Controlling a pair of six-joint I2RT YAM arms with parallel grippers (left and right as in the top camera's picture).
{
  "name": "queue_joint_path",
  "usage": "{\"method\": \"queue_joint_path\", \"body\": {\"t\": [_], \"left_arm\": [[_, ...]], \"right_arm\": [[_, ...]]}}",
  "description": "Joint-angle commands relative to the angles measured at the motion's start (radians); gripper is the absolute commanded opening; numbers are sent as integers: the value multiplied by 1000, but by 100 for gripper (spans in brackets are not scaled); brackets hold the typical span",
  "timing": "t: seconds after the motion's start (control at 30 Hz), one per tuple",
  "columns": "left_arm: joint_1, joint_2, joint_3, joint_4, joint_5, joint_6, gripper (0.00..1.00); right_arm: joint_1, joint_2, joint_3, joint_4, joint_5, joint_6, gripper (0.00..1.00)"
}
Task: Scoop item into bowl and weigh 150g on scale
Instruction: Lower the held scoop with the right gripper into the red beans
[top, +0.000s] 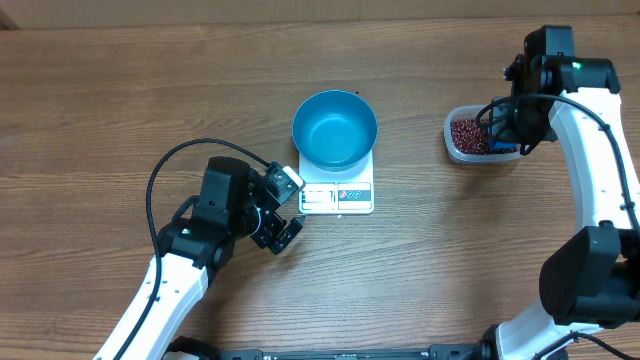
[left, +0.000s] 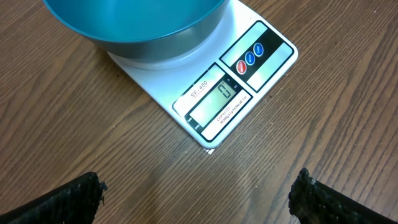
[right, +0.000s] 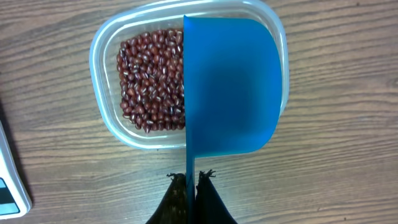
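- On the overhead view, a round blue smooth-sided bowl (top: 334, 130) sits on a small flat white square scale (top: 338, 197) near the middle of the brown wood-grain table (top: 100, 100).
- The left gripper (top: 290, 210) hovers just beside the scale's front left corner, its 2 fingers spread wide and holding nothing.
- Well apart to the right stands a clear rounded-rectangular plastic tub (top: 455, 148) holding small dark red-brown beans (top: 466, 133).
- The right gripper (top: 508, 128) hangs over the tub's right side, with a sliver of a blue plastic scoop (top: 506, 148) showing beneath it.
- In the left wrist view, the bowl (left: 134, 25) fills the top, resting on the scale (left: 155, 78), which lies at a slant.
- The scale's pale display panel (left: 214, 102) is lit, but its reading is too small to tell, and 3 round buttons (left: 249, 57) sit beside it.
- The left gripper (left: 196, 202) shows only its 2 dark fingertips (left: 68, 199) at the lower corners, far apart over bare table (left: 93, 143).
- In the right wrist view, the right gripper (right: 193, 193) has its jaws together, clamped on the scoop's thin handle.
- The scoop (right: 230, 87) is above the right half of the tub (right: 98, 56).
- The beans (right: 152, 81) lie in a loose maroon layer in the tub's left half, just beside the scoop's straight edge.
- A corner of the scale (right: 9, 180) shows at the left edge, apart from the tub.
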Motion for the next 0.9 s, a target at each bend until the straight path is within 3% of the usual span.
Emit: {"method": "queue_joint_path", "body": {"t": [0.0,0.33,0.63,0.87], "left_arm": [[4,8,-5,0,1,19,100],[4,8,-5,0,1,19,100],[4,8,-5,0,1,19,100],[4,8,-5,0,1,19,100]], "right_arm": [[3,-1,29,-11,6,12,4],[3,-1,29,-26,-50,68,4],[4,-1,30,-12,45,-117,4],[1,-1,68,-60,6,-76,4]]}}
